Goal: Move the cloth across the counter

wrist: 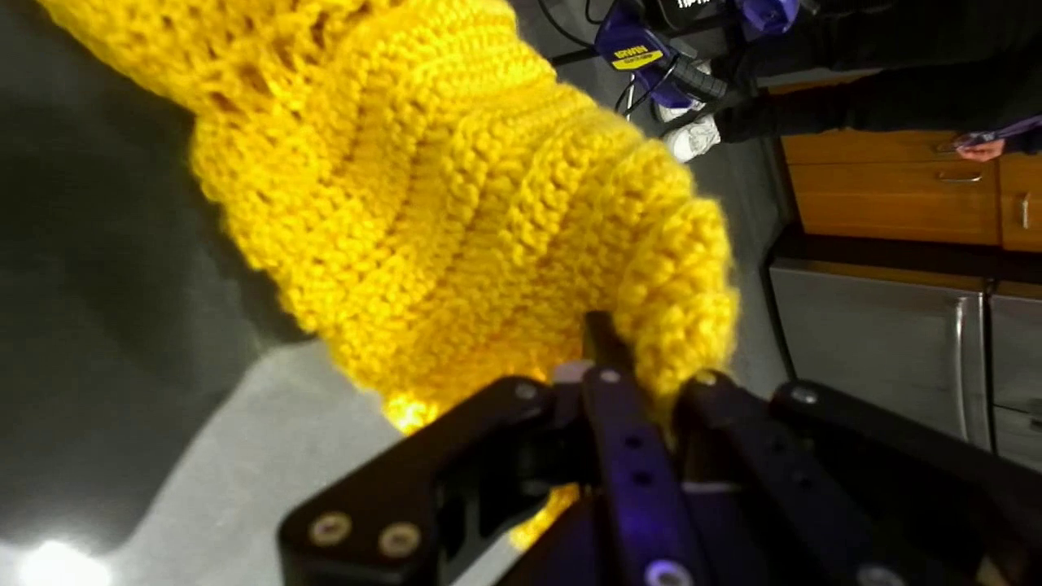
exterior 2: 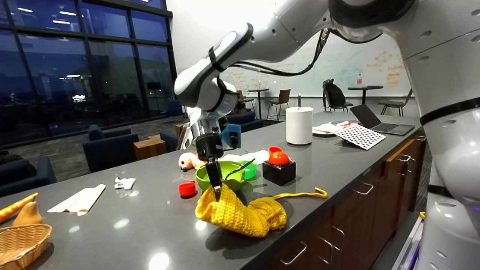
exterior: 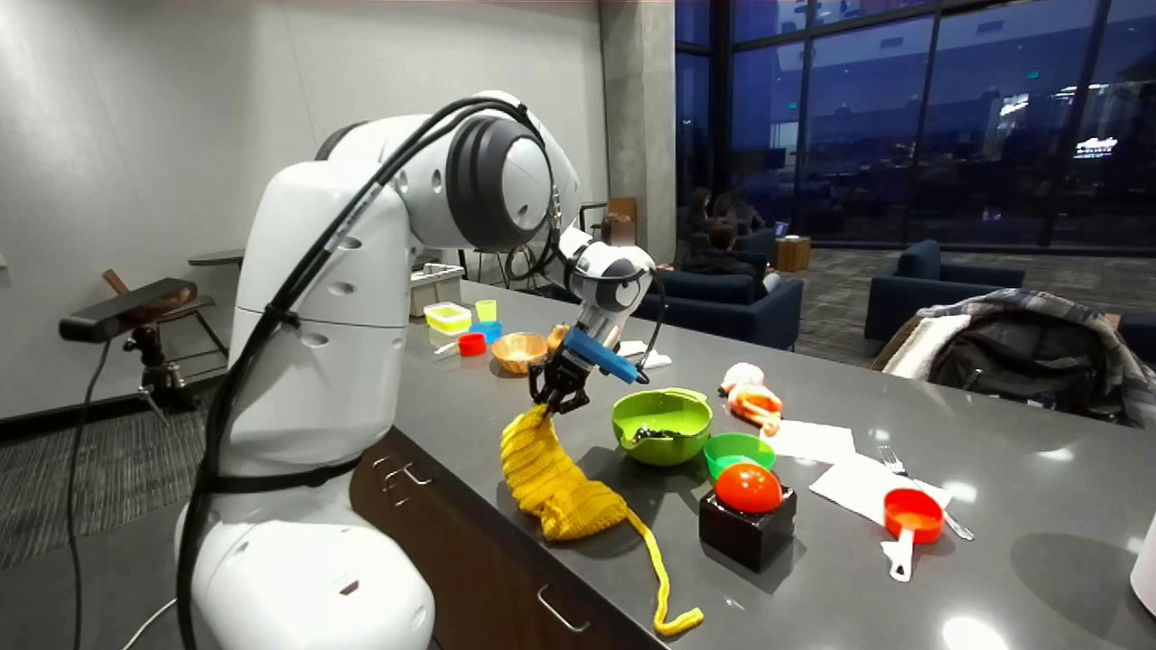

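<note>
The yellow knitted cloth (exterior: 564,487) hangs partly raised over the grey counter (exterior: 452,406), close to its front edge. Its upper end is lifted. Its lower part droops, and its thin strip trails along the counter. A shadow lies beneath it in an exterior view, where the cloth (exterior 2: 243,217) is bunched. My gripper (exterior: 547,408) points down at the raised end, also seen in an exterior view (exterior 2: 216,191). In the wrist view the fingers (wrist: 639,362) are closed on a fold of the cloth (wrist: 448,195), and one fingertip is partly hidden by the fabric.
A green bowl (exterior: 662,429) stands just beside the cloth, with a smaller green bowl (exterior: 739,451) and a black box with an orange dome (exterior: 748,533) beyond. A red cup (exterior 2: 187,189) is near the bowl. A wooden bowl (exterior: 519,354) stands further along the counter.
</note>
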